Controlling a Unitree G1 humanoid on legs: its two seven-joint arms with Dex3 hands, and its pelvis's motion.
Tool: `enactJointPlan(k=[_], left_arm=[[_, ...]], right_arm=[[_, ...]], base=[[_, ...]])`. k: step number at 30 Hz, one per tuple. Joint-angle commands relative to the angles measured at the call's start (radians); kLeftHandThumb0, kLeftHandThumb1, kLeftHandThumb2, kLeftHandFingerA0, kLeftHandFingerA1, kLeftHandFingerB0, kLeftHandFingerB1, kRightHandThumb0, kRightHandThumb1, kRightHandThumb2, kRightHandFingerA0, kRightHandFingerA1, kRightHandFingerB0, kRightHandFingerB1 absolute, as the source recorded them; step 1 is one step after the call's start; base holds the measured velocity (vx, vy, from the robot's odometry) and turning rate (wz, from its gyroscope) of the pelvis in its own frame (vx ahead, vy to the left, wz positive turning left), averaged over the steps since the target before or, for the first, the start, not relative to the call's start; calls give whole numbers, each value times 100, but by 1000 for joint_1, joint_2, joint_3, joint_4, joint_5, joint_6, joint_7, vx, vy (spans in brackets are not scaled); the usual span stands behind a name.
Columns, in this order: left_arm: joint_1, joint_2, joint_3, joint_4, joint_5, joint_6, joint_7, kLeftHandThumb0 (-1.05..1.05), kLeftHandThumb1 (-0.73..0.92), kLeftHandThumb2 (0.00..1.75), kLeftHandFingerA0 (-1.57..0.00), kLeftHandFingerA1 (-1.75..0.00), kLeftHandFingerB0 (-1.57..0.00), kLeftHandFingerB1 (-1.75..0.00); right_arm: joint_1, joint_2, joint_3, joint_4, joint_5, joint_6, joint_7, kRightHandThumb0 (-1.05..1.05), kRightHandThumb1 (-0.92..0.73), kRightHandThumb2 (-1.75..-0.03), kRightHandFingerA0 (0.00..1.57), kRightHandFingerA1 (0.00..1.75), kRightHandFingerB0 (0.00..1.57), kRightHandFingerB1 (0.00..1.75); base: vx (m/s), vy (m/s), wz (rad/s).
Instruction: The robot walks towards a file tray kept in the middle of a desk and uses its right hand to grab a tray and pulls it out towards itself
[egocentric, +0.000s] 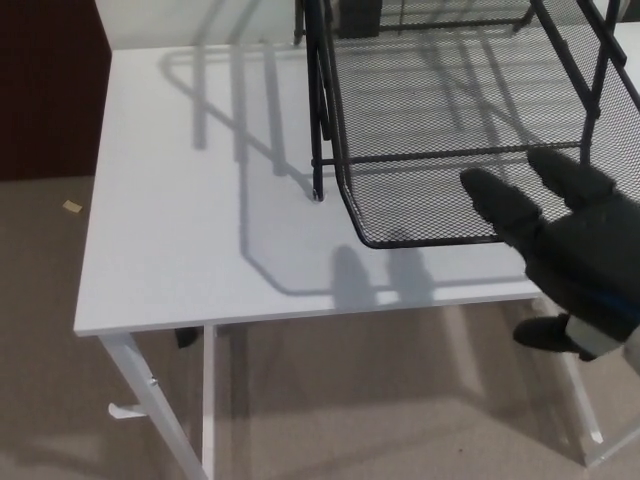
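A black wire-mesh file tray (440, 120) stands on the white desk (200, 200), its lowest tray drawn forward so the front rim lies near the desk's front edge. My right hand (570, 255) hovers over that tray's front right corner, open, two fingers spread above the mesh and the thumb hanging below the desk's edge. Whether the fingers touch the rim I cannot tell. The tray's black upright posts rise at the top. My left hand does not show.
The desk's left half is bare white surface with the tray's shadows across it. Beige carpet lies below, with white desk legs (150, 400) and a small yellow scrap (71, 206) on the floor. A dark red panel (50, 80) stands at the far left.
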Motion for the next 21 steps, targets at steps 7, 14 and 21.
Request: enactJointPlan(k=[7,14,21], left_arm=[[-9,5,16,-4,-16,11,-18,-37,60,59,-69,-51,-32,-36],[2,23,19,-37,-3,21,-22,-39,62,59,-57,-47,-32,-34],[-1,17,7,0,14,8,-9,-47,49,78,-57,-58,-26,-45]], right_arm=[[111,-67,-412,-561,361,37,277,-72,-49,-85,0,15,0,12],[12,-204,-1027,-588,1165,231,558,-70,-80,-65,120,86,103,57],[62,-326,-1410,-588,1603,318,719,-59,-73,-114,125,125,85,72]], base=[[0,0,0],[0,0,0],[0,0,0]])
